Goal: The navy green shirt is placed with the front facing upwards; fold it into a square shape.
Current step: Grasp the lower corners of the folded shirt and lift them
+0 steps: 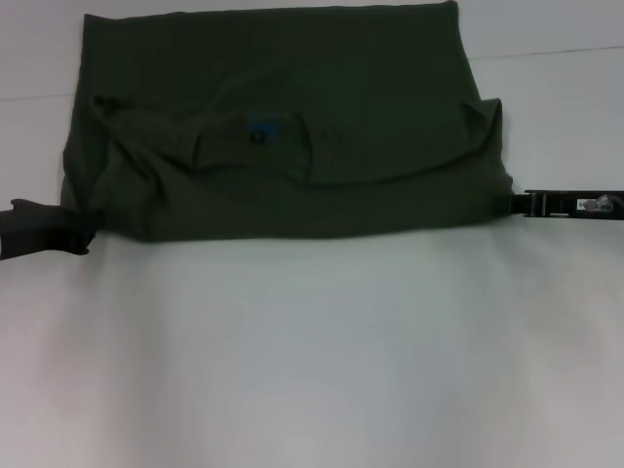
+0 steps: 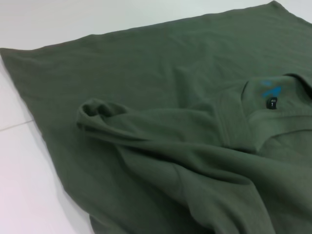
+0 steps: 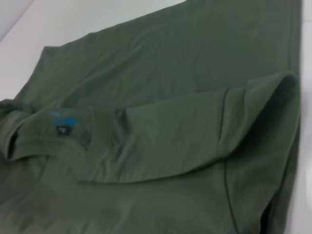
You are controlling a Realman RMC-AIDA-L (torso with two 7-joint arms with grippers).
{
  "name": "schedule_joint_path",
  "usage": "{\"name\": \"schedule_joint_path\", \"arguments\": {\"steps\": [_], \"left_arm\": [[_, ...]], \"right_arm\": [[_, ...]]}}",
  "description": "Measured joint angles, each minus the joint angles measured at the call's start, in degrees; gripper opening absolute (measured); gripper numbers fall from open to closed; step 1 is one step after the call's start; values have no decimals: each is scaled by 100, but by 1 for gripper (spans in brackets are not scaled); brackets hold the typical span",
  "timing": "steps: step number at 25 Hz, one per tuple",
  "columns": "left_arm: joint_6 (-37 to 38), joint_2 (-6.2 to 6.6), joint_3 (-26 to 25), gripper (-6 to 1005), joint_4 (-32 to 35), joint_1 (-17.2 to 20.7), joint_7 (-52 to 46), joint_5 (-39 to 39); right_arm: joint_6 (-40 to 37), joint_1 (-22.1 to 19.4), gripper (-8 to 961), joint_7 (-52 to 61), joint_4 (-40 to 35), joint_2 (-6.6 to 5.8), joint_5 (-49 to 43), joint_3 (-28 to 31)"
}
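Black gripper hardware enters the head view from both sides. The left gripper [image 1: 60,226] sits at about 9 o'clock, touching the near left corner of the navy green shirt [image 1: 292,117]; the right gripper [image 1: 531,204] sits at 3 o'clock, its tip at the near right corner. Whether either is pinching cloth cannot be told. The shirt lies from 10 to 2 o'clock on the white table [image 1: 312,370], long axis running left to right, collar [image 1: 255,146] and both sleeves doubled over (blue collar print showing). Both arms are about equally close, so the next fold probably needs both corners carried together.
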Motion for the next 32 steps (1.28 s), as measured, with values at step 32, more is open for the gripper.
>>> {"name": "schedule_joint_path", "arguments": {"steps": [32], "left_arm": [[2781,-45,-761,48,1143,1077,356,-348]], "right_arm": [[-2195,-921,75,-1008,-170,-382,88,305]]}}
